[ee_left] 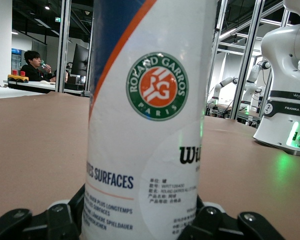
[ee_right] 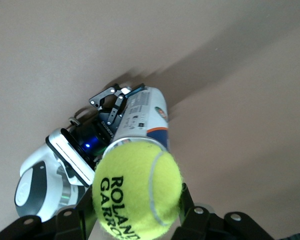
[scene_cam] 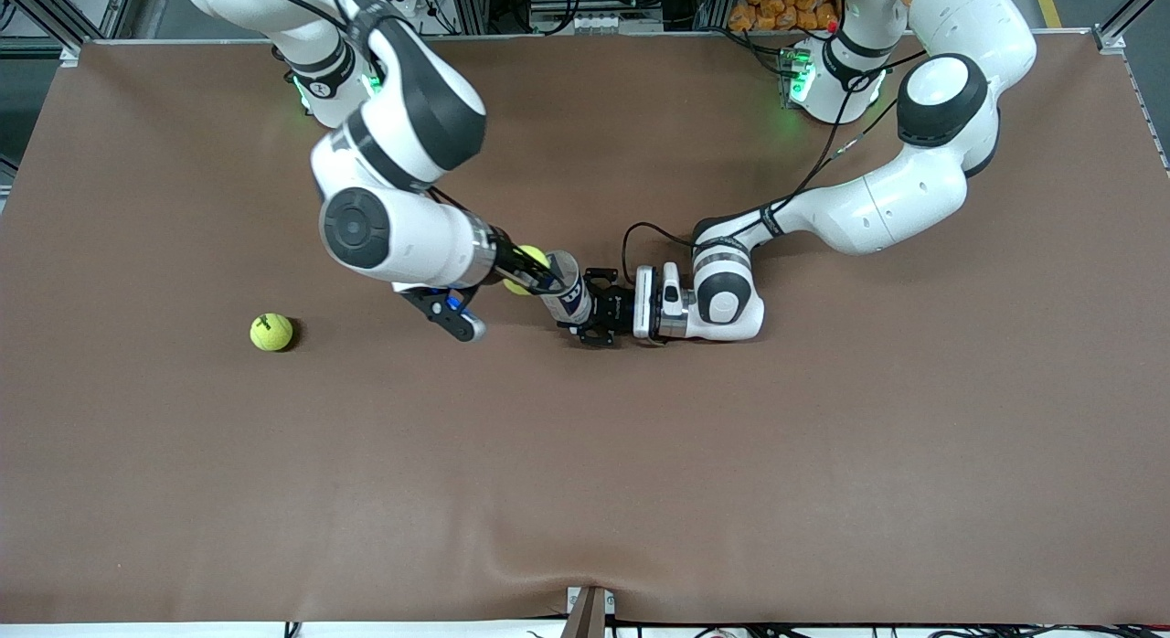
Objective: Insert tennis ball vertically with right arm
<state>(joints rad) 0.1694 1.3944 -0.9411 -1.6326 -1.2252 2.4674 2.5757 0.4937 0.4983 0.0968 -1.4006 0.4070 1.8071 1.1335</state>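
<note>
A: We have the tennis ball (ee_right: 137, 190) clenched in the right gripper (scene_cam: 535, 274), a little left of centre in the front view, hanging just left of the mouth of the can (scene_cam: 569, 297). In the right wrist view the ball fills the lower middle of the frame and hides most of the opening.

B: And the left gripper (scene_cam: 596, 320) is grasping the can low on its body, at the middle of the front view. In the left wrist view its fingers (ee_left: 215, 225) sit either side of the label at the bottom of the frame, and the can stands upright on the table (scene_cam: 823, 455).

A: So what could spoil it? We judge the ball looks a close fit for the mouth. If we come down off-centre, it may catch the rim and sit there.

B: Then pushing could tip the can or twist it in our low grip, since we hold it well below where the force lands.

A: Letting go early is the other risk: the ball could bounce off the rim and roll away.

B: Toward the spare ball (scene_cam: 271, 332), alone at the left of the front view.
</note>
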